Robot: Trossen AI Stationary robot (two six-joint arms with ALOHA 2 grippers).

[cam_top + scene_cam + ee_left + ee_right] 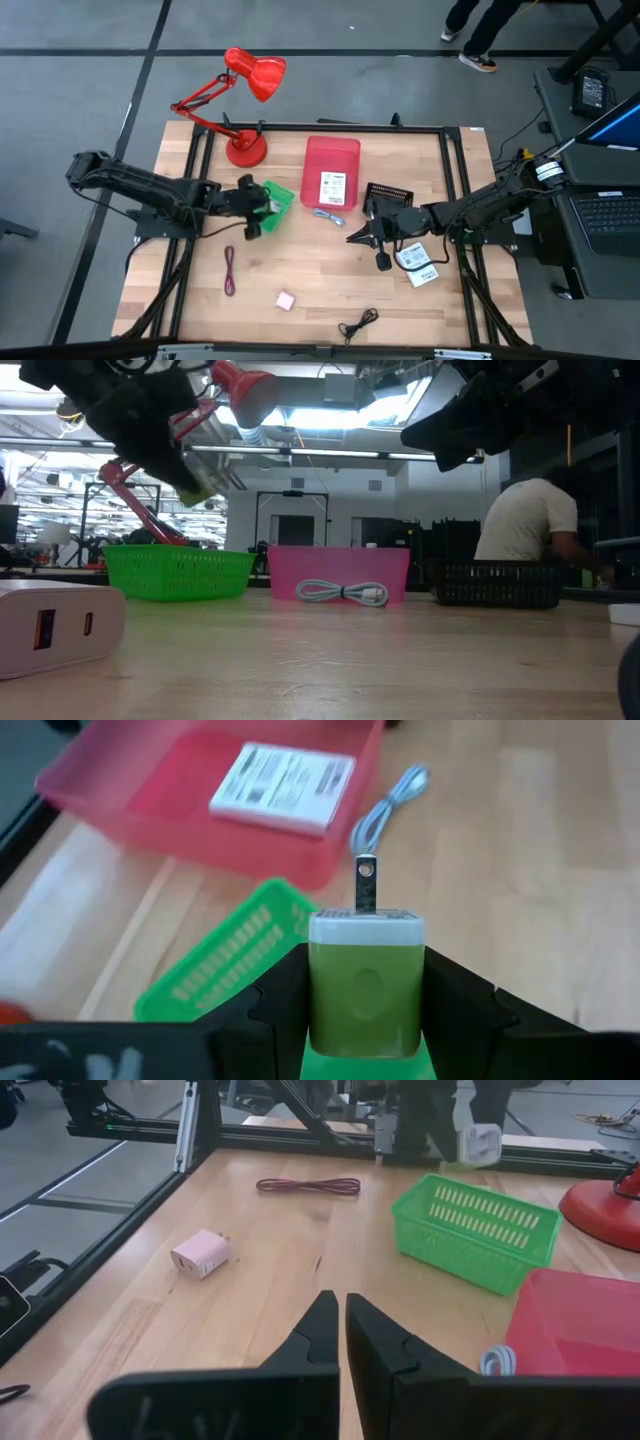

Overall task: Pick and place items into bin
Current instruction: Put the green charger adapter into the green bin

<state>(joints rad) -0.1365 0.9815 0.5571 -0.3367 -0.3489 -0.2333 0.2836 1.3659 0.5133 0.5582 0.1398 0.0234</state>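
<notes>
Placing step: left gripper (365, 1010), jaws clamped on green-white charger (365, 982), hangs above green bin (277, 203); next move, lower and release; right gripper (345, 1342), jaws closed empty, mid-tabletop.

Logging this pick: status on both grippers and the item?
Left gripper shut on green-white charger, over the green bin. Right gripper shut, empty, mid-table. Nothing in the way.

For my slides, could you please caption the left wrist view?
Left gripper holds a green-white charger above the green basket, the red bin beyond.
</notes>
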